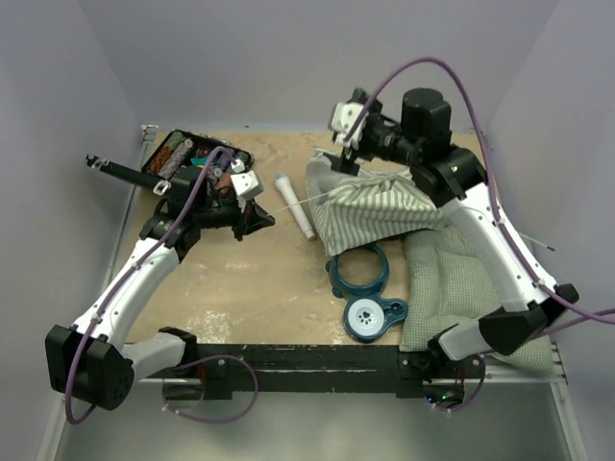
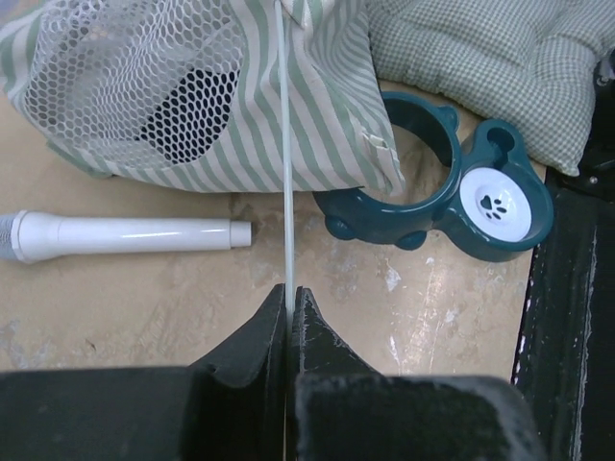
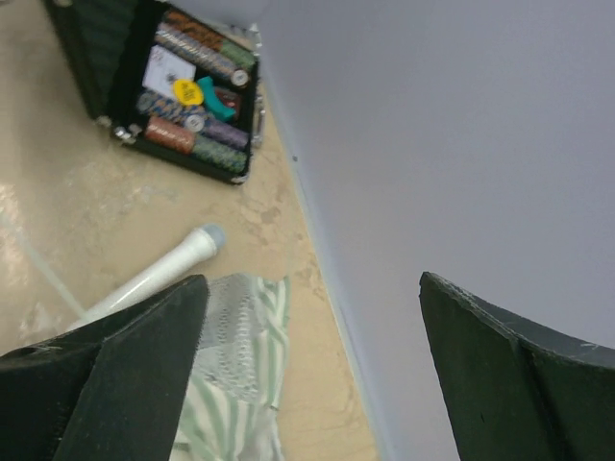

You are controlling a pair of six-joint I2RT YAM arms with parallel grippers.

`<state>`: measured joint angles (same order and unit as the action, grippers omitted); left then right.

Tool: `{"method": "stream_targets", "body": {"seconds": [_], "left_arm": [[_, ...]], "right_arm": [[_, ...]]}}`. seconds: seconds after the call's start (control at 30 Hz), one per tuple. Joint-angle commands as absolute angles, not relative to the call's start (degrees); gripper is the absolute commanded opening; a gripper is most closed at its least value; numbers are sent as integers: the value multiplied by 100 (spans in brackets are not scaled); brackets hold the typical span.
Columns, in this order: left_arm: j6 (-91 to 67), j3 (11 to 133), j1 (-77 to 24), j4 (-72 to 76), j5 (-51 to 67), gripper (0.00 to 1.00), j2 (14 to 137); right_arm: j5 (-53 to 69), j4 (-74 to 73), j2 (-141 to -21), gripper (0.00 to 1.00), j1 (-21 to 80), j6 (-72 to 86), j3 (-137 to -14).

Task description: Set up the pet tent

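The pet tent [image 1: 380, 206] lies collapsed on the desk [image 1: 269, 288]. It is a flattened heap of green-and-white striped cloth, directly below the right jaws and straight ahead of the left jaws. Its long axis runs across the desk, from the left jaws' side toward the right arm [image 1: 485, 240]. Its mesh window [image 2: 115, 67] is turned up and toward the left jaws.

A thin white pole [image 2: 285, 192] comes out of the cloth along nearly the same line and points at the left jaws. It runs straight into their tips. The left jaws are pressed together on this pole, pinching its near end.

The right jaws are spread wide with nothing between them. They hang over the tent's far edge. In the wrist view, a corner of mesh and stripe shows beneath one of them, and grey wall, desk and cloth fill the gap.

A thick white tube [image 2: 135, 235] lies on the desk ahead of the left jaws. It is crosswise to the pole and to its left, with its end near the pole. Ahead and to the right of the left jaws stands a teal double bowl stand [image 2: 432, 192], its open ring partly under the tent's hem. A white paw-print bowl [image 2: 495, 204] sits in its other ring. Beyond the stand lies a green checked cushion [image 2: 500, 67], touching the tent. A black case [image 1: 183, 158] of chips sits behind the left jaws, well apart from the tent.
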<state>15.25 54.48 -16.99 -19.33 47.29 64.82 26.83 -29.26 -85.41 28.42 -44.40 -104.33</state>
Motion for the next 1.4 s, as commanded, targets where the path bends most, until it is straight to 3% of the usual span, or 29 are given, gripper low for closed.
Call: {"method": "stream_targets", "body": {"seconds": [0.0,0.13,0.3,0.43,0.8,0.9,1.37], "left_arm": [[1029,5441,-1705,-757,5422,0,6407],[871,5423,-1705,-642,5528,0,6495],[818,5440,-1705,-659,5704,0,6557],[853,5493,-1696,-756,5801,0,6548],[519,5511,-1661,-572,6100,0,6627],[291,5546,-1652,-484,6178,0,6732],[-896,5563,-1661,272,6320,0,7075]], "right_arm": [[2489,-3061,-8096,92,3707,-5537,-9205],[1909,-1997,-7796,86,4367,-5396,-8324],[1196,-1188,-8112,76,4842,-5238,-8104],[538,-748,-8314,59,5141,-5457,-7850],[176,-642,-8376,42,5273,-6292,-7506],[71,-563,-8358,31,5309,-6635,-7348],[-272,-562,-8306,19,5528,-7514,-7330]]}}
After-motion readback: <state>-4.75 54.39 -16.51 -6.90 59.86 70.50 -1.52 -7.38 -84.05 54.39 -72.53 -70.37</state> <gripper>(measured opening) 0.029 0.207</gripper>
